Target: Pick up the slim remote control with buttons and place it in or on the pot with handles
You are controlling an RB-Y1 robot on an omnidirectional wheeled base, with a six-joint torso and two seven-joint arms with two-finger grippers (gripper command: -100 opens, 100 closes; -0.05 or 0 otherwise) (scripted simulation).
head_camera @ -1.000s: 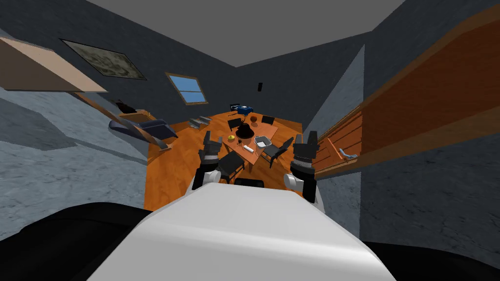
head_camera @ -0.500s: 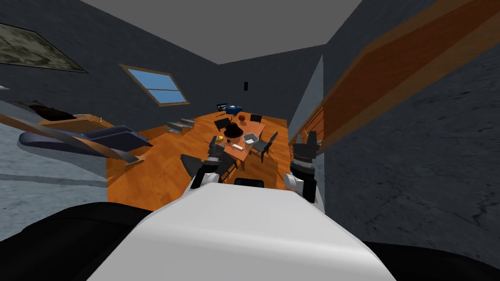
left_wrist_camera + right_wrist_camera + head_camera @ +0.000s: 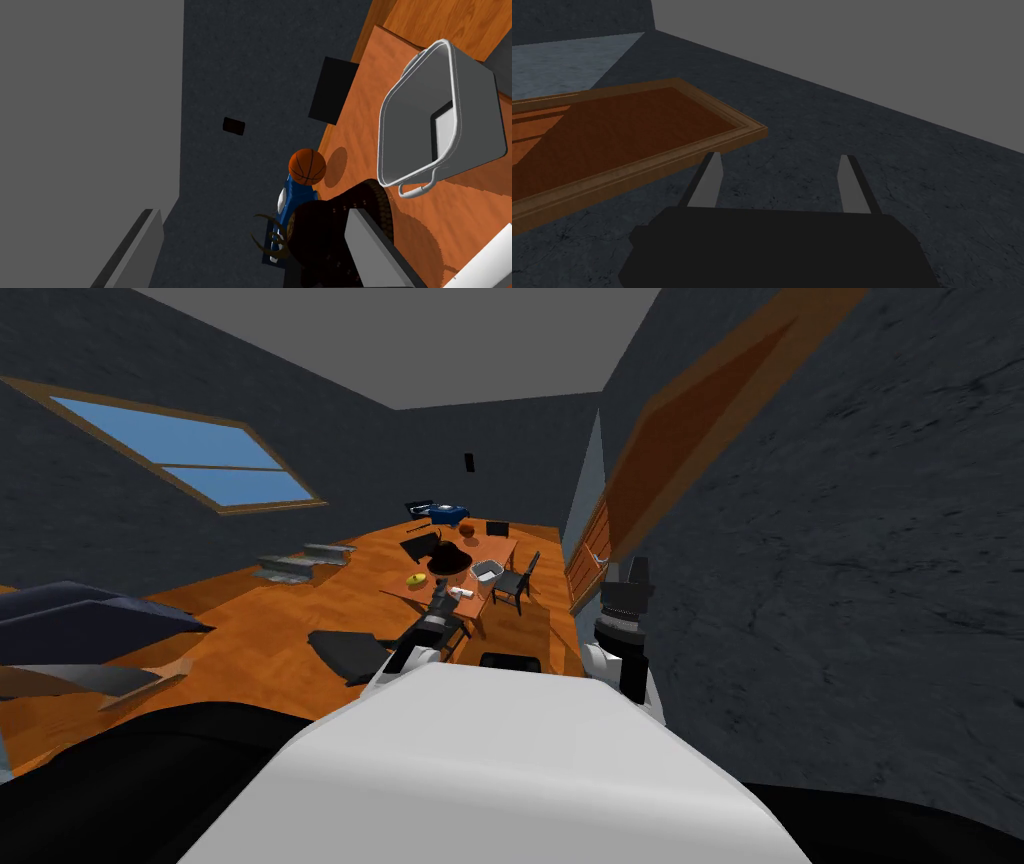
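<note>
Facing the table (image 3: 360, 115), we carry both tools empty: the left gripper (image 3: 252, 220) and the right gripper (image 3: 779, 182) each hold their fingers apart. The remote control (image 3: 487, 260), a slim white bar, lies flat near the table's near edge. The pot (image 3: 472, 95) stands close beyond it, toward the right edge. We judge the remote light, rigid and smooth, so we would grip across its narrow width at mid-length.
</note>
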